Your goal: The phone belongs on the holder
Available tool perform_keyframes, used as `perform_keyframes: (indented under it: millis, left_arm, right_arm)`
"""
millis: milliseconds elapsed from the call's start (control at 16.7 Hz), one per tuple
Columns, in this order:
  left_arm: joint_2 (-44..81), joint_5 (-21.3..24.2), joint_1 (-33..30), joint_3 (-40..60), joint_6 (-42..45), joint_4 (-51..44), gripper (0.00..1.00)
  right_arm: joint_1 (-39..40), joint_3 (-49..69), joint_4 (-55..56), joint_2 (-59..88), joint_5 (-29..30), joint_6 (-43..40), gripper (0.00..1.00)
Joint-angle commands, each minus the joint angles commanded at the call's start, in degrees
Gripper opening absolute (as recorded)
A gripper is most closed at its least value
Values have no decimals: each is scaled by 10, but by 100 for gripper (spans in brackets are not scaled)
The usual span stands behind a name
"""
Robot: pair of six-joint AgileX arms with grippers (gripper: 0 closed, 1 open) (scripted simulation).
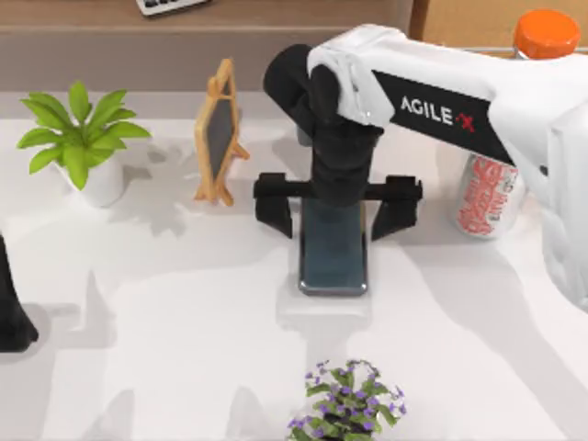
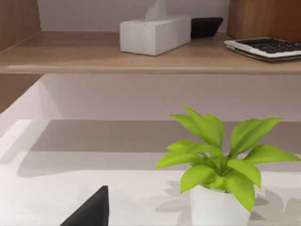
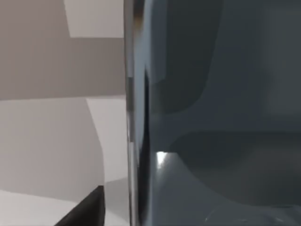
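The right arm point(image 1: 459, 110) reaches over the middle of the white counter point(image 1: 165, 303). Its gripper point(image 1: 337, 211) has the black fingers point(image 1: 274, 204) spread wide apart, one at each side of the phone point(image 1: 333, 248). The phone is glossy, dark, rectangular, flat on the counter; its long axis runs from front to back. The left gripper point(image 1: 11, 312) is parked at the left edge; I cannot tell its state.

I log a green potted plant point(image 1: 81, 140) and small wooden easel point(image 1: 219, 133) left of the right end effector point(image 1: 337, 204); soda can point(image 1: 487, 195) right of it; purple-flowered plant point(image 1: 347, 404) nearer the table's point(image 1: 165, 312) front edge.
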Motion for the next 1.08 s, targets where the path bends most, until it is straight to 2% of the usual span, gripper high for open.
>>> perform_keyframes:
  millis: [780, 1080]
  left_arm:
    - [0, 0, 0, 0, 0, 0, 100]
    - [0, 0, 0, 0, 0, 0, 100]
  right_arm:
    - [0, 0, 0, 0, 0, 0, 2]
    - [0, 0, 0, 0, 0, 0, 0]
